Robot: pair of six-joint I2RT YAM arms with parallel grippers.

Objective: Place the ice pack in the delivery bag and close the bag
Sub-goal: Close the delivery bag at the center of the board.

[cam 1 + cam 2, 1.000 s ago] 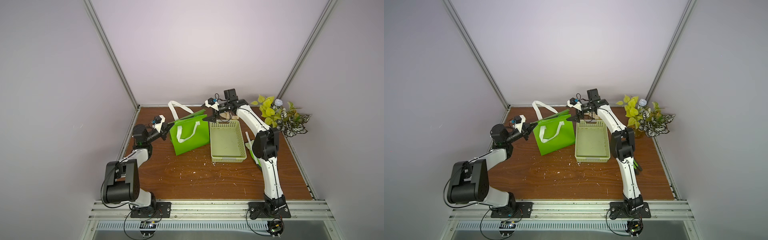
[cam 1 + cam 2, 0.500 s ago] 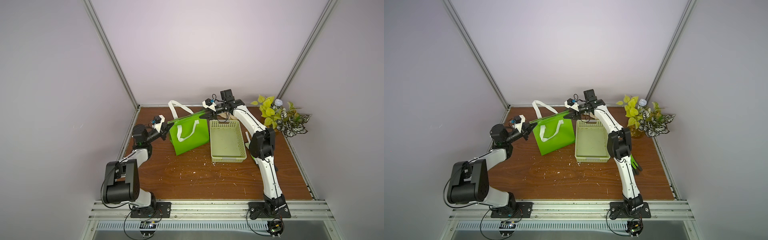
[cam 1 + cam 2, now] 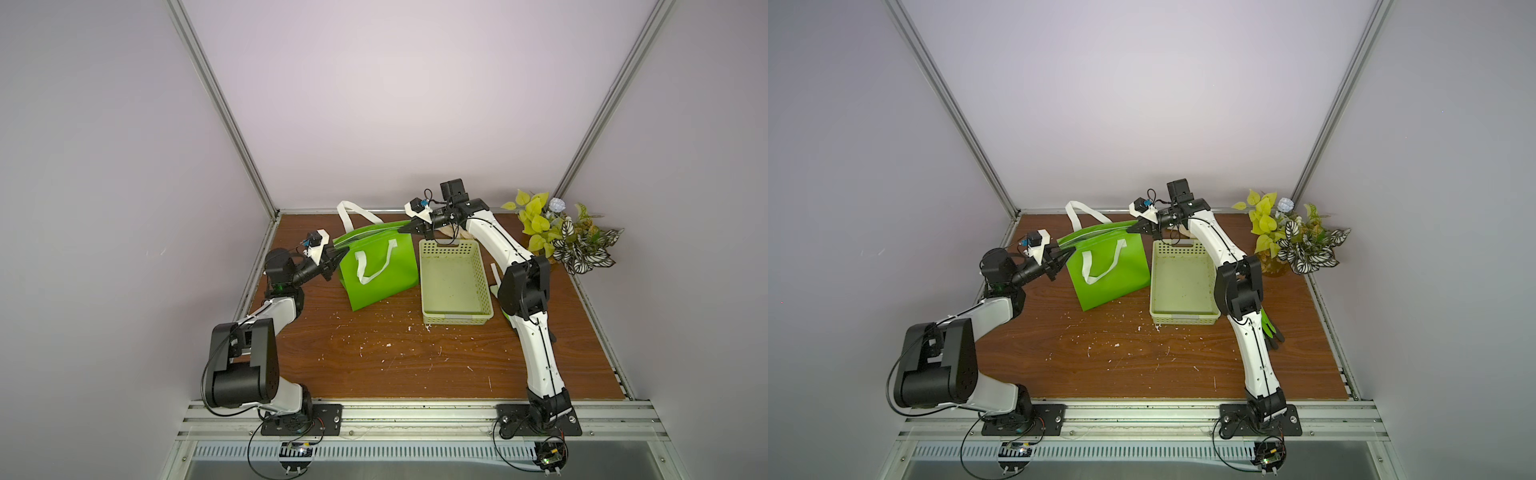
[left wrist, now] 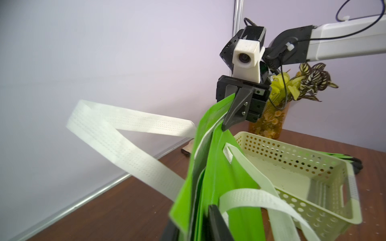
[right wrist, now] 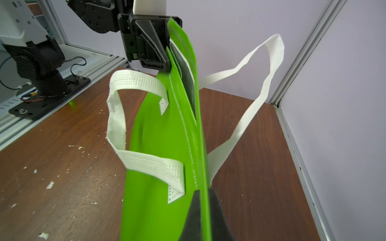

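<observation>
- The delivery bag (image 3: 386,270) (image 3: 1113,270) is at the far middle of the wooden table (image 3: 374,365), just beside the left wall of the pale perforated basket (image 3: 455,320).
- Its mouth is stretched into a narrow slit between the two grippers, one at each end of the top rim. I cannot tell whether its bottom rests on the wood.
- One white handle (image 3: 374,266) droops down the near green face, and the other (image 3: 353,212) loops up behind the bag.
- The right gripper (image 3: 409,227) (image 5: 205,194) has its jaws pressed together on the bag's right top corner, with only thin green fabric between the fingers.
- The right arm rises from its base at the near rail, bends at an elbow beside the basket, and reaches over the basket's far end. Its wrist points left.
- The left gripper (image 3: 338,253) (image 4: 194,210) straddles the rim's left end. Its fingers stand slightly apart around folded layers, and I cannot tell whether they pinch.
- The left arm is folded low, with its forearm angled up towards the bag.
- A potted plant (image 3: 569,237) sits in the far right corner.
</observation>
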